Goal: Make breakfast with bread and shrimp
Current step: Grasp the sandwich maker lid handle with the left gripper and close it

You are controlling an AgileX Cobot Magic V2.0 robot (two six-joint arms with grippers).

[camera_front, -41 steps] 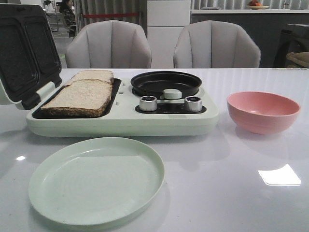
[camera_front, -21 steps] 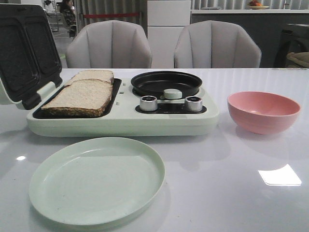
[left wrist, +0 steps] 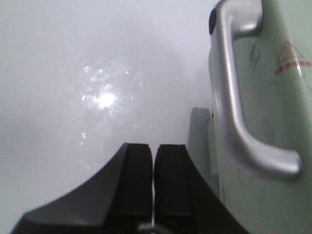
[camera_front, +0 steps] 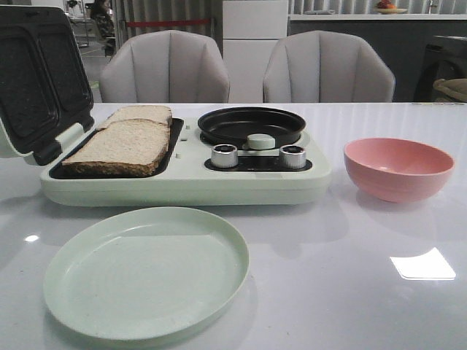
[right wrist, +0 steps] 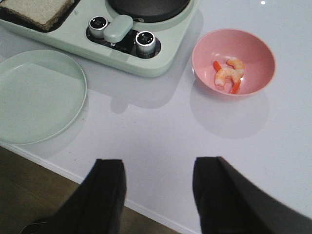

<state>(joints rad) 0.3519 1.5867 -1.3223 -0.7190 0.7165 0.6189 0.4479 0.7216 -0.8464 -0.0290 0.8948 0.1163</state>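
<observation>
Two slices of bread [camera_front: 124, 144] lie side by side on the dark griddle of the pale green breakfast maker [camera_front: 182, 182], its lid [camera_front: 33, 76] standing open at the left. A corner of the bread [right wrist: 36, 12] also shows in the right wrist view. The shrimp [right wrist: 228, 75] lie in the pink bowl [right wrist: 234, 61], which stands right of the maker [camera_front: 398, 169]. My left gripper [left wrist: 154, 148] is shut on nothing, beside the lid's silver handle [left wrist: 239, 97]. My right gripper [right wrist: 158, 168] hangs open over the table's front edge. Neither gripper shows in the front view.
A pale green plate [camera_front: 146, 271] sits in front of the maker. A black round pan [camera_front: 252, 125] and two silver knobs [camera_front: 225, 155] occupy the maker's right half. Two grey chairs [camera_front: 164, 69] stand behind the table. White tabletop [camera_front: 350, 277] lies between plate and bowl.
</observation>
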